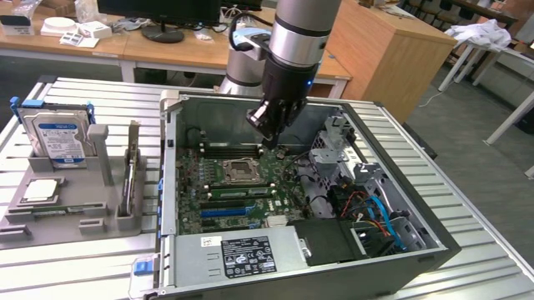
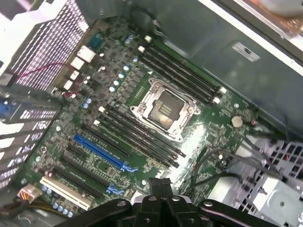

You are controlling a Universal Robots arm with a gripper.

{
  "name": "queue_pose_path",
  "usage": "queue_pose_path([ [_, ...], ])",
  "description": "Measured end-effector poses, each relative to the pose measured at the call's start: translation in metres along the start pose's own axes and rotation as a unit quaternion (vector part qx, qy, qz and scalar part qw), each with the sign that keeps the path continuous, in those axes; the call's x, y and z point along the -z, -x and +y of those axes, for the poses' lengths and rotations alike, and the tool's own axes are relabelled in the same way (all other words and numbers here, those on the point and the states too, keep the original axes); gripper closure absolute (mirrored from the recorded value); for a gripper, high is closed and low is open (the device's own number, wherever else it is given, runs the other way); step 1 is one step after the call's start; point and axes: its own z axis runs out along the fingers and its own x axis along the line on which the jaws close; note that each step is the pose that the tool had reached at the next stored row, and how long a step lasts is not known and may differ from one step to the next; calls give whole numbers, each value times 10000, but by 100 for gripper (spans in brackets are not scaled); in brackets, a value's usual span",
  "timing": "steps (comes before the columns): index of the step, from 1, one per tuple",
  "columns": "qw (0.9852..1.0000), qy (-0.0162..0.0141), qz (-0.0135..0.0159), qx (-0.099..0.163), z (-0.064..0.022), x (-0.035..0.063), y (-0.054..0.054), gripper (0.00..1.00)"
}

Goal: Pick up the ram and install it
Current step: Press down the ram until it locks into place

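Note:
Above the open computer case (image 1: 171, 187), my gripper (image 1: 269, 139) hangs over the motherboard (image 1: 212, 206), close to the upper memory slots (image 1: 229, 150). Its black fingers (image 2: 159, 182) are shut with nothing between them. The wrist view looks down on the CPU socket (image 2: 165, 109), with dark memory slots (image 2: 182, 75) on one side and more slots (image 2: 137, 137) on the other. The ram (image 1: 131, 165), a long thin board, stands on edge in the grey holder (image 1: 75, 215) at the exterior view's left, well away from the gripper.
The grey holder also carries a hard drive (image 1: 59, 134) and a square silver processor chip (image 1: 42, 190). Inside the case are a power supply (image 1: 246, 256), a metal drive cage (image 1: 351, 150), loose cables (image 1: 376, 212) and a blue connector slot (image 2: 102, 153). Wooden desks stand behind.

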Motion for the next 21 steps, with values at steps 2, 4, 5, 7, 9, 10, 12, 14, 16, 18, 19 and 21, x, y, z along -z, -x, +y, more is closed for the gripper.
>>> queue_pose_path([
  [2,9998,-13,-4,-176,0,0,0,89],
  [4,9994,-26,-9,-357,0,0,0,89],
  [5,9990,-32,-12,-444,0,0,0,89],
  [7,9980,-46,-17,-629,0,0,0,89],
  [9,9967,-59,-21,-811,0,0,0,89],
  [10,9959,-66,-23,-900,0,0,0,89],
  [12,9941,-79,-28,-1077,0,0,0,89],
  [14,9921,-91,-33,-1250,0,0,0,89],
  [16,9902,-102,-36,-1390,0,0,0,89],
  [18,9890,-108,-38,-1474,0,0,0,89],
  [19,9889,-108,-38,-1479,0,0,0,89],
  [21,9889,-108,-39,-1479,0,0,0,89],
])
